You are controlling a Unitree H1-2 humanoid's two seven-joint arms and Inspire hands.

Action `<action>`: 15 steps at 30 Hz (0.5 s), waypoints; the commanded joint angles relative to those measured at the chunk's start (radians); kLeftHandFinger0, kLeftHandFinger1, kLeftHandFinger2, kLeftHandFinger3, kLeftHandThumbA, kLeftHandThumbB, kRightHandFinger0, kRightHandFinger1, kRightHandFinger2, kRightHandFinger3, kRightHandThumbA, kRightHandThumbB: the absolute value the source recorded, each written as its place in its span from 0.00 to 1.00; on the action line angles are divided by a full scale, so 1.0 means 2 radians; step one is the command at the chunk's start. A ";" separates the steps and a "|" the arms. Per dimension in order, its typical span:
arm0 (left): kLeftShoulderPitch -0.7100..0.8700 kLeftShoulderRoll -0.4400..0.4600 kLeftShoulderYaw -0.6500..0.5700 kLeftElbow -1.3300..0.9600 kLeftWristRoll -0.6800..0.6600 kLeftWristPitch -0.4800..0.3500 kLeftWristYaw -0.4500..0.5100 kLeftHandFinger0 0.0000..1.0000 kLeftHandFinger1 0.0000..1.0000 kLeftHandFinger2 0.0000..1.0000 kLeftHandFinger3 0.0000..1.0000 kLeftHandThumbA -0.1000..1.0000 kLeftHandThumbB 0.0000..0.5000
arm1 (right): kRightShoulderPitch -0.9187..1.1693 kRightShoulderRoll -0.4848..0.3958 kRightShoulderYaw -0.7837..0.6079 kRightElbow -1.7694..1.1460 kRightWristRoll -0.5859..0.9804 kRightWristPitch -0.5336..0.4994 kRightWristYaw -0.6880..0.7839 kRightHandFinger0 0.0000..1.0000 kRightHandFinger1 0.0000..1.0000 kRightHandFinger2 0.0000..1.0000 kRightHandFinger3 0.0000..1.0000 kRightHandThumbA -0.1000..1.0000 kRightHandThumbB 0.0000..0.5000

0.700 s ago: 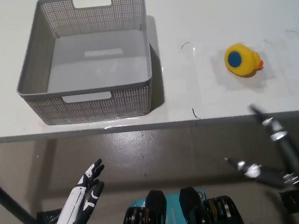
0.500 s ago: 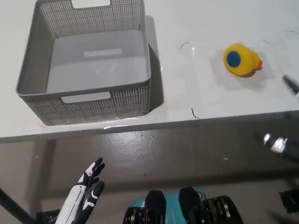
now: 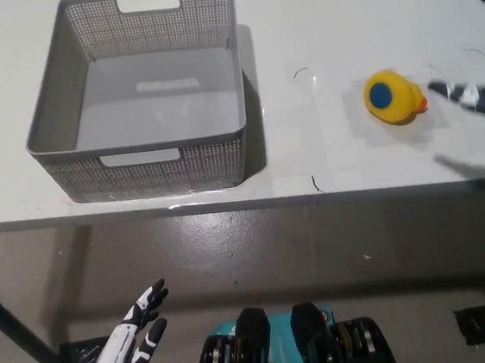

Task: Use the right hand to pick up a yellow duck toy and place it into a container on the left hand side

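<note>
A yellow duck toy (image 3: 394, 96) with a blue spot and an orange beak lies on the white table (image 3: 312, 18) at the right. My black right hand (image 3: 483, 78) reaches in from the right edge just beside the duck, fingers spread and open, with one fingertip close to the beak; most of the hand is cut off by the frame. An empty grey mesh basket (image 3: 53, 115) stands on the table's left part. My white left hand (image 3: 126, 354) rests low at the bottom left, below the table edge, fingers apart and holding nothing.
The table's front edge runs across the middle of the picture, with grey floor below. A table leg (image 3: 11, 331) slants at the lower left. Bare tabletop separates the basket and the duck.
My right hand has risen from below the table's edge and moved up over the table, arriving beside the duck. The left hand has dropped slightly. Duck and basket have not moved.
</note>
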 commanded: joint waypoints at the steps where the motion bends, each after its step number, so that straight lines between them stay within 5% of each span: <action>1: -0.002 0.008 0.004 -0.010 -0.006 -0.018 -0.008 1.00 1.00 1.00 1.00 1.00 0.48 | -0.115 -0.039 0.049 0.106 -0.037 0.059 0.080 1.00 1.00 1.00 1.00 0.95 0.96; 8: -0.009 0.007 0.003 -0.005 -0.004 -0.021 -0.008 1.00 1.00 1.00 1.00 1.00 0.47 | -0.220 -0.041 0.110 0.268 -0.033 0.040 0.130 1.00 1.00 1.00 1.00 1.00 0.96; 12: -0.013 0.007 0.001 -0.004 0.000 -0.020 -0.008 1.00 1.00 1.00 1.00 1.00 0.52 | -0.271 -0.043 0.143 0.350 -0.020 0.006 0.194 1.00 1.00 1.00 1.00 1.00 0.78; 15: -0.021 0.008 0.002 -0.002 -0.003 -0.019 -0.012 1.00 1.00 1.00 1.00 1.00 0.46 | -0.302 -0.034 0.107 0.417 0.055 -0.018 0.266 1.00 1.00 1.00 1.00 1.00 0.64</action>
